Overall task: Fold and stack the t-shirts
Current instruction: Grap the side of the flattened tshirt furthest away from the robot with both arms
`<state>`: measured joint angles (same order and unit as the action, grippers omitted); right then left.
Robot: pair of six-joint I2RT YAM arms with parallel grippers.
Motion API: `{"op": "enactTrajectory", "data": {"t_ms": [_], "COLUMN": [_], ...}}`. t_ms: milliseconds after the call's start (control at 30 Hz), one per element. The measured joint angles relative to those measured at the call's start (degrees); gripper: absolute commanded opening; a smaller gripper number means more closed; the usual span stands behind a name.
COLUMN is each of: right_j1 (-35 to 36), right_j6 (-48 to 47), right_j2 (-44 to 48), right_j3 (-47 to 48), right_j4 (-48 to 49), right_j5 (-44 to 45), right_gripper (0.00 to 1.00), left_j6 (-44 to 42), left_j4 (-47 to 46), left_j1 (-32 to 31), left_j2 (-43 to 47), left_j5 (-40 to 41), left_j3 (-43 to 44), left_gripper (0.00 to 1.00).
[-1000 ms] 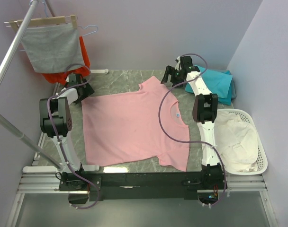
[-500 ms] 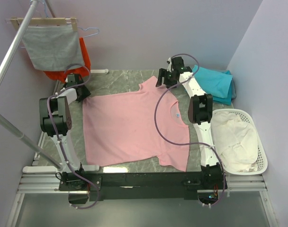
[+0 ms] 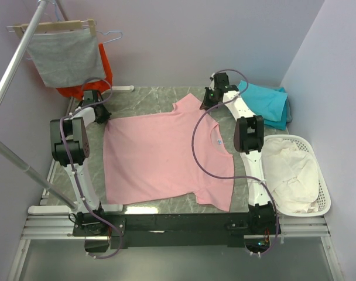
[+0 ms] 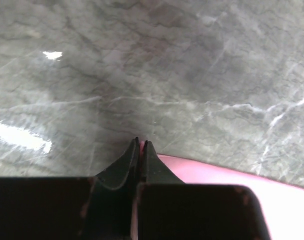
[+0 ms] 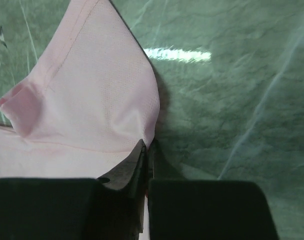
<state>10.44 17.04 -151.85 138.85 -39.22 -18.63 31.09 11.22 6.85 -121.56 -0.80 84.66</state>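
Note:
A light pink t-shirt lies spread flat on the marble table, its small blue neck label toward the right. My left gripper is shut on the shirt's far left corner; in the left wrist view pink cloth shows pinched between the closed fingertips of the left gripper. My right gripper is shut on the shoulder edge by the far right sleeve. In the right wrist view the right gripper pinches the shoulder edge at the sleeve seam. A teal t-shirt lies at the far right.
A white basket with cream cloth stands at the right edge. A grey cloth on a wooden hanger and an orange-red garment hang at the far left, beside a slanted metal pole.
Both grippers have closed on the pink shirt's far edge. The right gripper came in to the left and down onto the shoulder edge; the left one settled on the corner.

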Motion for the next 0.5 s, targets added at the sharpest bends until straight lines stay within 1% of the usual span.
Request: {"op": "enactTrajectory", "data": {"t_ms": [100,267,500], "right_j1": [-1.3,-4.0,-4.6], "right_j6": [1.7,2.5,0.4], "right_j2": [0.5,4.6,16.4], "right_j3": [-1.7,-7.6,-15.9], "right_j4": [2.8,6.1,8.1], "right_j5": [-0.7,-0.9,0.0], "right_gripper": [0.00,0.00,0.00], "left_j6": [-0.3,-0.5,-0.8], "left_j4": [0.6,1.2,1.1], "left_j1": [0.0,-0.1,-0.3], "left_j2": [-0.3,-0.3,-0.2], "left_j5": [-1.4,-4.3,-9.1], "left_j3": [0.7,1.6,1.9], "left_gripper": [0.01,0.01,0.01]}}
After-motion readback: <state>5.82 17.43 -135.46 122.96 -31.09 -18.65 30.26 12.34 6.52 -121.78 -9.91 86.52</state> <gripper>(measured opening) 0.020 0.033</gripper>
